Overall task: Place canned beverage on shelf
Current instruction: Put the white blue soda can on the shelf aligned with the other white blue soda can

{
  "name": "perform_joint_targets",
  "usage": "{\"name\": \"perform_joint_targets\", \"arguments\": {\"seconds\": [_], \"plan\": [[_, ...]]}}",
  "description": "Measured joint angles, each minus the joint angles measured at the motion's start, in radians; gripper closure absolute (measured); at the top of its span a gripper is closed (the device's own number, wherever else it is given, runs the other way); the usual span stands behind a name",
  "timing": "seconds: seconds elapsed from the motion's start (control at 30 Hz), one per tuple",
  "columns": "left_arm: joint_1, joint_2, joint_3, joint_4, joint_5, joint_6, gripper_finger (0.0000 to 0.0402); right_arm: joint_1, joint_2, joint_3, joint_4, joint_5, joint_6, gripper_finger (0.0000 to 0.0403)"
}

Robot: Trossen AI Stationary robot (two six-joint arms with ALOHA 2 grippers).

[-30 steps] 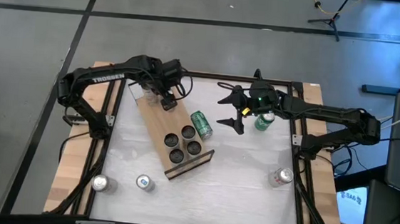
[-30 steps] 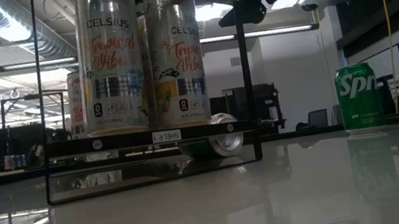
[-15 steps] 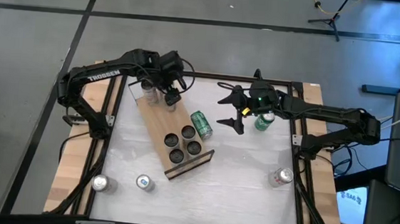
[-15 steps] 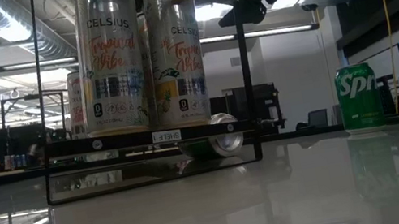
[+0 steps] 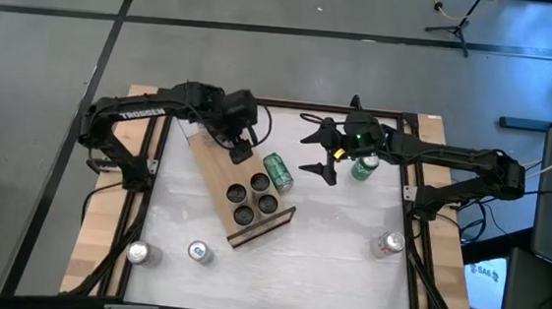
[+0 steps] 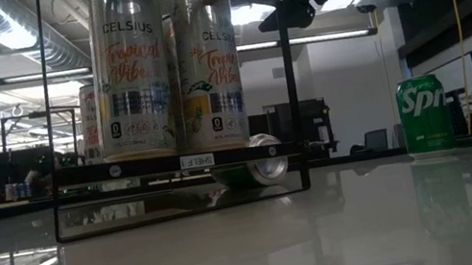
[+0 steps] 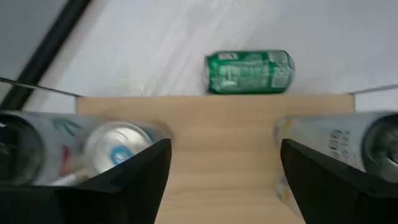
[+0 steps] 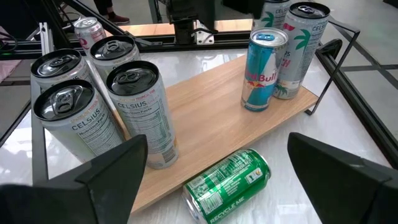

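High view: the shelf (image 5: 239, 186) lies slantwise mid-table, four cans (image 5: 256, 197) standing at its near end. The left gripper (image 5: 238, 149) hovers over the shelf's far end, fingers apart, holding nothing. A green can (image 5: 278, 171) lies on its side just beside the shelf. The right gripper (image 5: 321, 156) hangs beyond that can, wide open and empty.

The white table (image 5: 328, 247) carries the shelf (image 5: 217, 175) – a green can (image 5: 278, 171) lies on its side just beside it.
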Motion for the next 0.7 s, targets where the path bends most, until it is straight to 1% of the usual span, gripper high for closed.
{"name": "perform_joint_targets", "arguments": {"seconds": [0.1, 0.2, 0.4, 0.5, 0.7], "plan": [[-0.032, 0.0, 0.0, -0.012, 0.037, -0.043, 0.0111, 0.0, 0.0, 0.0, 0.0, 0.0, 0.0, 0.0023], [-0.067, 0.0, 0.0, -0.051, 0.092, -0.129, 0.0111, 0.0, 0.0, 0.0, 0.0, 0.0, 0.0, 0.0023], [-0.16, 0.0, -0.001, -0.167, 0.197, -0.287, 0.0111, 0.0, 0.0, 0.0, 0.0, 0.0, 0.0, 0.0023], [-0.223, -0.005, -0.001, -0.209, 0.202, -0.344, 0.0111, 0.0, 0.0, 0.0, 0.0, 0.0, 0.0, 0.0023], [-0.333, -0.037, -0.002, -0.22, 0.158, -0.452, 0.0111, 0.0, 0.0, 0.0, 0.0, 0.0, 0.0, 0.0023]]}}
